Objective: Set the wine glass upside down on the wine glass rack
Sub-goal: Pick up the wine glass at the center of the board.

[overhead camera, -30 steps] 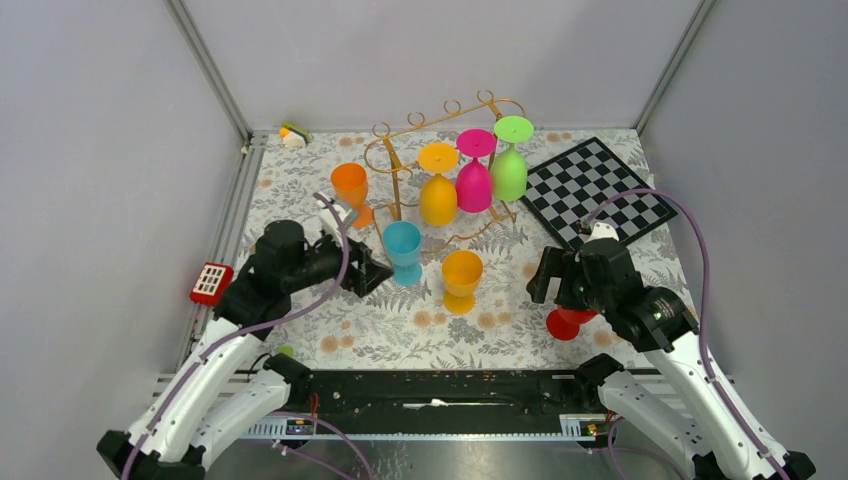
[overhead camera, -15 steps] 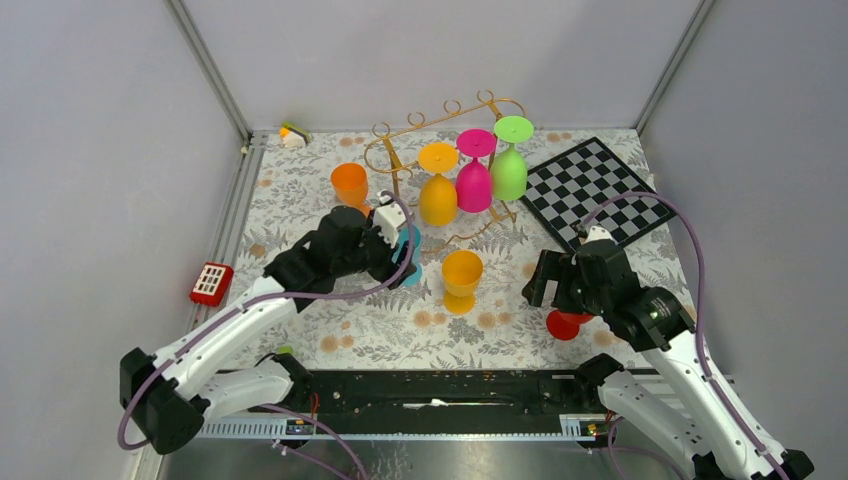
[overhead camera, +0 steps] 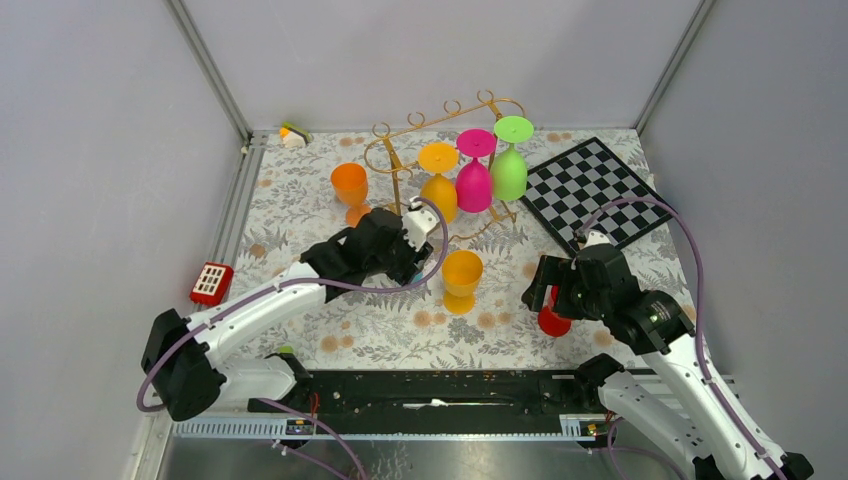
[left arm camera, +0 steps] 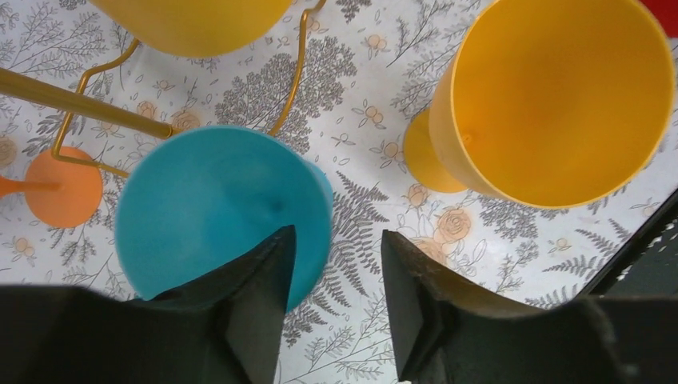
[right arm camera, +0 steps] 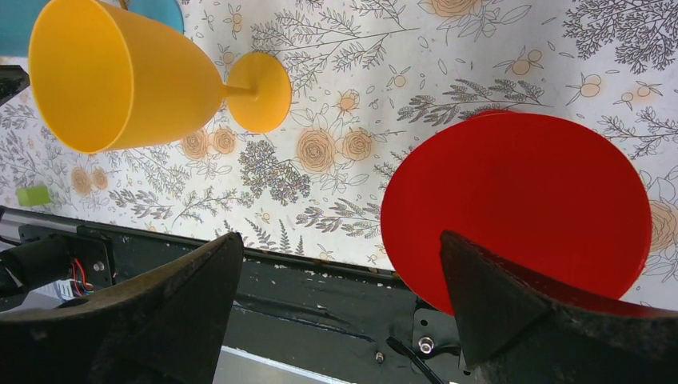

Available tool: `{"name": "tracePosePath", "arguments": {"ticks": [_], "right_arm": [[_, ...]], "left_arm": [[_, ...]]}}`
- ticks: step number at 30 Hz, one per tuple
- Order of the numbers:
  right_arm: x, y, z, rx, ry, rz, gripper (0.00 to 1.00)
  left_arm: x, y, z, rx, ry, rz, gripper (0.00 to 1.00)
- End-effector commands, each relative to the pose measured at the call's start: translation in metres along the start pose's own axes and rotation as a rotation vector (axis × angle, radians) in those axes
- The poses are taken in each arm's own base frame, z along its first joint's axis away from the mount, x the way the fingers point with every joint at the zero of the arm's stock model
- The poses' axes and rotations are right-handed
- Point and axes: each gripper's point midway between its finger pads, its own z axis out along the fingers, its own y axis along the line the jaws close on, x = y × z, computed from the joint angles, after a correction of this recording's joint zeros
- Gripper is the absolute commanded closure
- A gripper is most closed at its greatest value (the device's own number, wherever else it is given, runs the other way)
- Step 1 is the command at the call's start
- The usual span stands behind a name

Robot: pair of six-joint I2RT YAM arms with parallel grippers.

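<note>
The gold wire wine glass rack stands at the back centre. An orange-yellow, a magenta and a green glass hang on it upside down. A blue wine glass stands upright below my left gripper. The jaws are partly open, one finger over the bowl and the near rim wall in the gap between them. My right gripper is wide open above a red wine glass, one finger over its rim. A yellow glass stands upright between the arms.
An orange glass stands left of the rack. A checkerboard lies at the back right. A red block sits at the left edge and a small toy in the back left corner. The black rail runs along the near edge.
My left arm has reached forward and right until it covers the blue glass, and its jaws have narrowed. The right gripper has shifted slightly over the red glass and stays wide.
</note>
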Motion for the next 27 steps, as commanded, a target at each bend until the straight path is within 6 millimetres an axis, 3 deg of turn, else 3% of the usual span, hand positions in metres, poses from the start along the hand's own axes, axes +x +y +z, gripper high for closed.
{"name": "tracePosePath", "arguments": {"ticks": [1, 5, 11, 17, 27], "right_arm": [[-0.004, 0.008, -0.007, -0.026, 0.007, 0.004, 0.01], [-0.007, 0.01, -0.01, -0.034, -0.003, 0.002, 0.0], [-0.012, 0.018, -0.022, -0.066, -0.009, 0.003, 0.0], [-0.017, 0.02, -0.028, -0.072, -0.02, -0.005, 0.0], [-0.019, 0.029, -0.036, -0.117, -0.028, 0.024, 0.01]], "left_arm": [[-0.017, 0.008, -0.005, -0.062, -0.037, 0.019, 0.54], [-0.012, 0.005, -0.008, -0.061, -0.036, 0.011, 0.65], [-0.007, 0.006, -0.017, -0.071, -0.05, -0.01, 1.0], [-0.011, 0.005, -0.033, -0.073, -0.092, -0.034, 1.0], [-0.034, 0.004, -0.095, -0.068, -0.216, -0.138, 1.0]]}}
